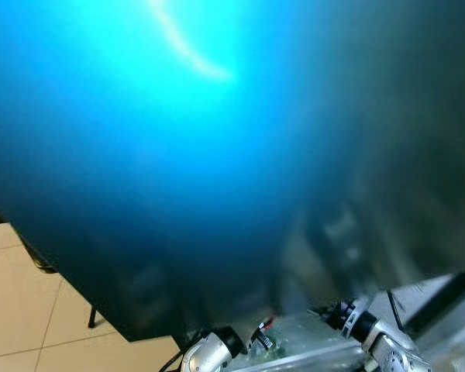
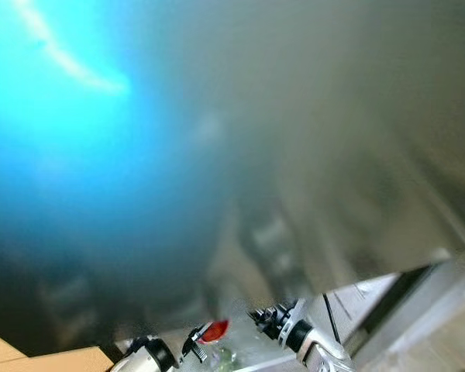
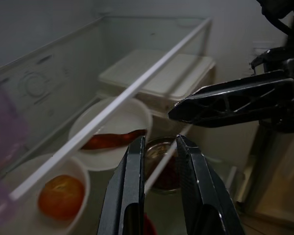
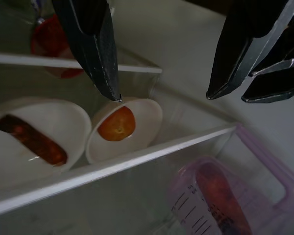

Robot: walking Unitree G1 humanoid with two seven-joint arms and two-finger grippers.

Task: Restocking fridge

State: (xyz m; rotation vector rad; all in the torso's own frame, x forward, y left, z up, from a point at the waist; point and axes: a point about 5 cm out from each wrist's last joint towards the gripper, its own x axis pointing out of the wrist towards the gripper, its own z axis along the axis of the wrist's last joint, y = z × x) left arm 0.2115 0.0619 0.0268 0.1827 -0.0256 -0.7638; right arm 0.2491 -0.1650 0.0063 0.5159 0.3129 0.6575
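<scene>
Both arms reach into the open fridge. My left gripper [image 3: 158, 147] has its fingers a narrow gap apart with nothing between them. It hovers over the white front edge of a glass shelf [image 3: 112, 110]. My right gripper [image 4: 161, 95] is open wide above a white bowl holding an orange fruit [image 4: 122, 125]. Beside that stands a larger white bowl with a dark red sausage-like piece [image 4: 34, 139]. A purple measuring jug [image 4: 220, 196] with something reddish inside stands on the level nearer the camera. A metal bowl of red food [image 3: 161, 169] sits under the shelf edge.
A blue-grey blurred surface [image 1: 217, 155] sits very close to the head camera and hides most of the scene. A white lidded container [image 3: 157, 73] stands at the fridge's back. Beige floor tiles [image 1: 15, 310] show at lower left. The two grippers are close together.
</scene>
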